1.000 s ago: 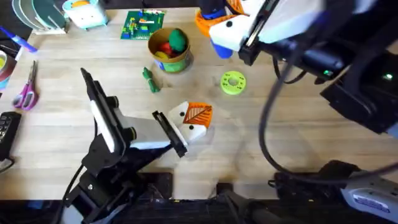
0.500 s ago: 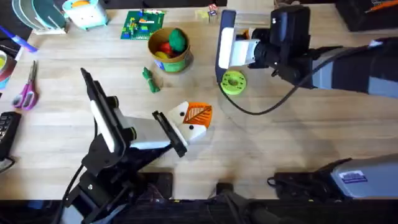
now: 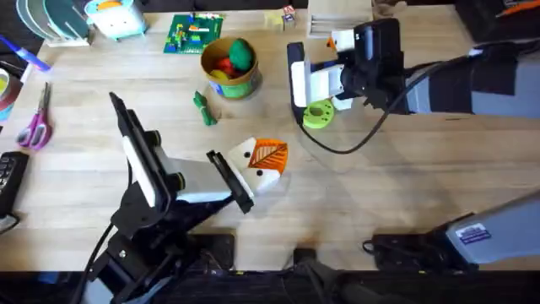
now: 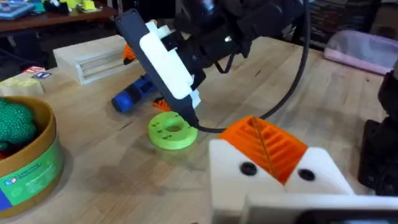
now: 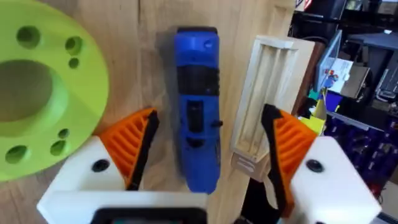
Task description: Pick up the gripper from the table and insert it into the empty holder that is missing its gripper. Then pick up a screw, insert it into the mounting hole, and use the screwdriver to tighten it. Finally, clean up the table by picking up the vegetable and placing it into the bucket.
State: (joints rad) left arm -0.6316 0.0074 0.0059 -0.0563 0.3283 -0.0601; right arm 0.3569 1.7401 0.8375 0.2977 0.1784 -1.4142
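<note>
The screwdriver (image 5: 197, 106) is flanked closely by the green disc (image 5: 43, 93) and a wooden block (image 5: 264, 99); bare tabletop (image 3: 380, 181) lies nearer.

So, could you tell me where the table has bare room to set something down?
Bare wood lies right of the left gripper, below the lime disc, and between the scissors and the vegetable. It is crowded around the bucket and the right gripper.
</note>
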